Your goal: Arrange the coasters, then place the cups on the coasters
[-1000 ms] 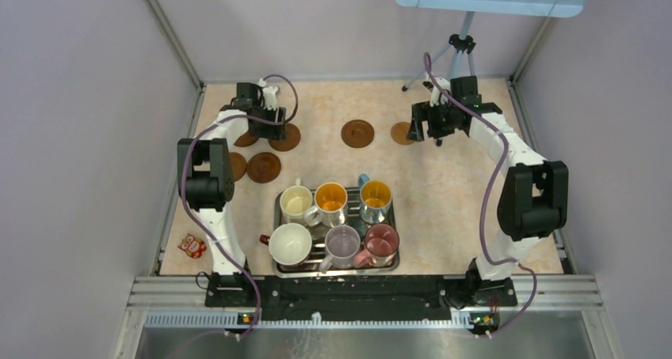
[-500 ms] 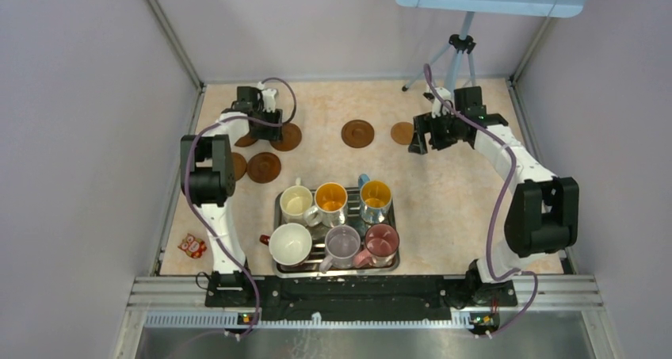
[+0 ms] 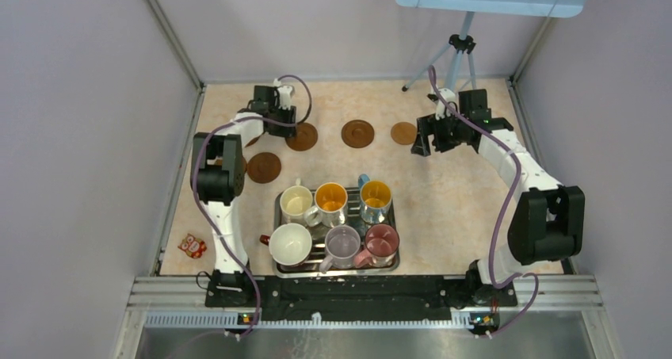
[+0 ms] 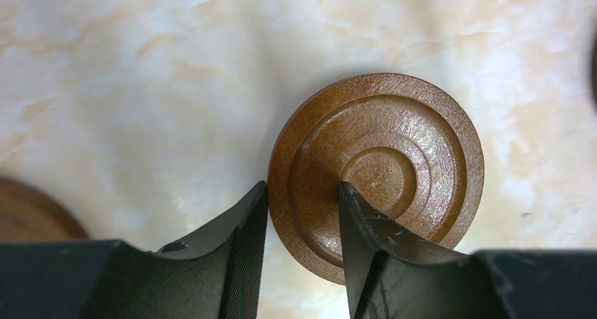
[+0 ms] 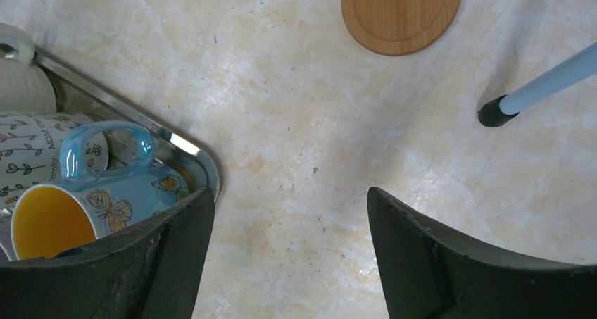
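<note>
Marbled surface (image 4: 141,86) below: left hand (image 4: 303,192) nearly closed, its fingers straddling a coaster (image 4: 394,164) rim, seemingly pinching it. Best to slide it flat, gently. Right hand (image 5: 288,192) gapes empty, tan coaster (image 5: 401,13) ahead.

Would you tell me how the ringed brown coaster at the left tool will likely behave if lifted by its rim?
Looking like rigid wood, the coaster probably won't flex. Its thin rim offers the left tool little to pinch, so it may slip. Lying flat, it likely slides, not rolls.
</note>
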### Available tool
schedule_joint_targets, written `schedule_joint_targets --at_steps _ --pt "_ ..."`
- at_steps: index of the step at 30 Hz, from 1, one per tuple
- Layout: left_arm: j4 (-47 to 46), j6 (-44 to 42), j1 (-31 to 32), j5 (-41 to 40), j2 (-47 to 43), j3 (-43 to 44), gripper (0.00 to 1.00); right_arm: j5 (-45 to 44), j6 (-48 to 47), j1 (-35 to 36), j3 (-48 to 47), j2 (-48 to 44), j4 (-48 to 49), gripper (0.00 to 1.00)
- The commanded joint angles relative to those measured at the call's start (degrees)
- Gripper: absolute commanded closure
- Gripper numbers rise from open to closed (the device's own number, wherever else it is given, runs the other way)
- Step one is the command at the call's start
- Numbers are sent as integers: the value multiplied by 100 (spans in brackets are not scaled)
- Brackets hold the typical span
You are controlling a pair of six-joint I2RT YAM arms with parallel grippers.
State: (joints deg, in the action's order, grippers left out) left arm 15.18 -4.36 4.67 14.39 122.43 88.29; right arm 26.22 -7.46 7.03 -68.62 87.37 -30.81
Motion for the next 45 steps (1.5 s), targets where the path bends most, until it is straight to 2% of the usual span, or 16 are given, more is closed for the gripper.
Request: schedule_joint_targets --at_steps 1,12,20,23,29,35,45 --pt "190 278 403 63 339 59 55 2 -62 -44 38 -263 179 21" --pt "273 414 548 33 607 402 53 -66 -27 -49 7 -227 174 21" --pt "464 261 370 73 -283 140 24 -47 -61 -45 -3 -195 163 21" --pt "652 201 -18 368 -603 200 21 16 -116 -49 39 -203 179 21" --pt "754 -63 -989 441 -888 200 18 244 -294 -46 256 -275 287 21" --pt "807 -288 -1726 318 -587 439 20 388 -348 -58 616 -459 542 21" --pt "673 -491 -2056 158 -119 549 25 378 -318 -60 796 -556 688 21"
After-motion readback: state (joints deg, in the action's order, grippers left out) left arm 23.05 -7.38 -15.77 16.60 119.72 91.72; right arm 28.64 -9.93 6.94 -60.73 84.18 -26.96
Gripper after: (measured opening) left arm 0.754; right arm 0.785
